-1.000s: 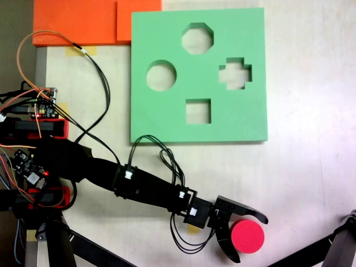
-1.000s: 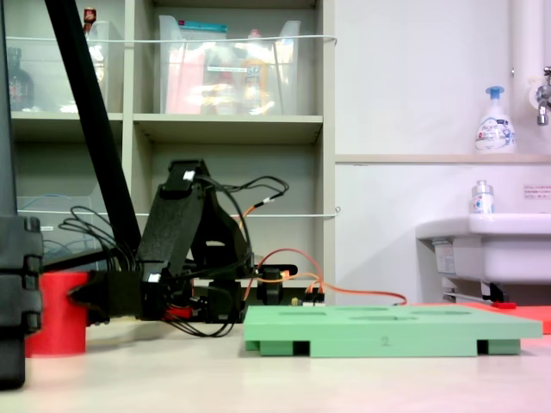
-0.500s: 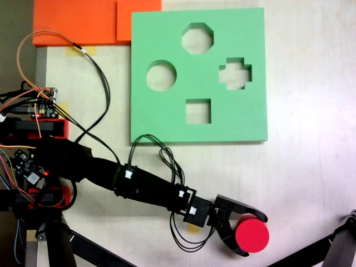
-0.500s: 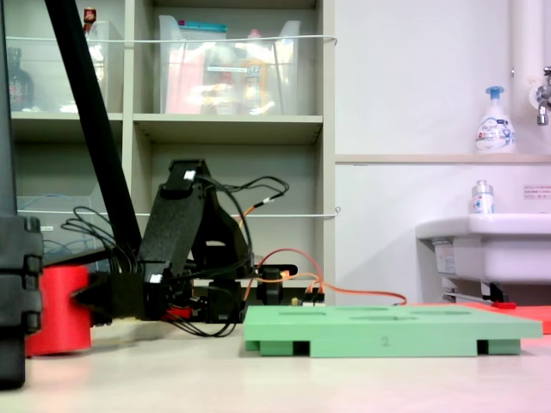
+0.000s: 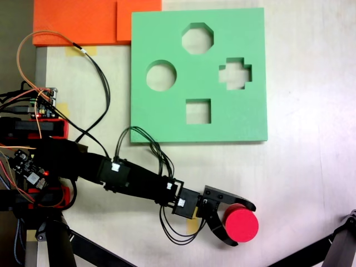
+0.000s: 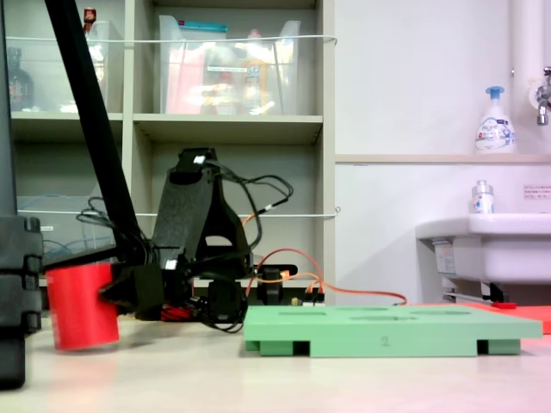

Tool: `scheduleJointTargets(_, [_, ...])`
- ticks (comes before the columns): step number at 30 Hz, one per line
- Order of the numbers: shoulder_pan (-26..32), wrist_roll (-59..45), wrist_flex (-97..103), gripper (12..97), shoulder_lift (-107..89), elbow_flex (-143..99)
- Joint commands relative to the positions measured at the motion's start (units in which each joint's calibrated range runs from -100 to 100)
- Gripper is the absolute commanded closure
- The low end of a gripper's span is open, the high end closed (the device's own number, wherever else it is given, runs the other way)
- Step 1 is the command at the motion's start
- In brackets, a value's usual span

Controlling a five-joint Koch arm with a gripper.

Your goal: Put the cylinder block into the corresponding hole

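Pale tabletop (image 5: 311, 167) under steady indoor light; shelving with clear storage bins (image 6: 228, 64) and a white sink (image 6: 491, 245) with a soap bottle (image 6: 494, 120) stand behind it in the low side-on fixed view. Nearest that low camera: a black stand leg (image 6: 13, 301) at the left edge, then the cylinder block (image 6: 82, 305), red, tilted, its lower edge seemingly just off or barely at the table surface. In the top-down fixed view the cylinder block (image 5: 241, 226) sits near the bottom of the picture, well apart from the green foam board (image 5: 233, 122), with the gripper (image 5: 240, 225) clamped on it: one black jaw curves over its upper side, the other hooks under its lower left side, both touching the red foam. The black arm (image 5: 133, 183) runs from the gripper up and left to its base (image 5: 33, 167) at the left edge, black cable loops hanging off its links. From the side the arm (image 6: 194, 224) folds up into a peak and comes down to the block. Beyond the arm, the green foam board (image 6: 387, 331) lies flat on the table. From above it shows four cut-outs: the corresponding hole (image 5: 161, 75), circular, at the board's left; an octagonal cut-out (image 5: 197, 38) toward the top; a cross-shaped cut-out (image 5: 235, 73) at the right; a square cut-out (image 5: 198, 111) lower middle. All four show bare table through them. Farthest, at the top left corner, orange foam sheets (image 5: 78, 22) lie touching the board's edge; an orange wire (image 5: 25, 61) arcs from the electronics at the base
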Motion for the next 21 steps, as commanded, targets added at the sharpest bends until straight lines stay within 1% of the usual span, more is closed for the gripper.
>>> scheduleJointTargets(1, [0.2, 0.1, 2.9, 74.0, -9.3, -1.1])
scheduleJointTargets(5, [0.3, 0.1, 3.4, 74.0, -21.1, -9.9])
scheduleJointTargets(10, [2.1, 0.1, 4.7, 74.0, -40.3, -23.5])
scheduleJointTargets(16, [6.3, 0.1, 3.9, 74.0, -63.3, -35.0])
scheduleJointTargets(21, [10.3, 0.0, 1.0, 74.0, -77.6, -39.4])
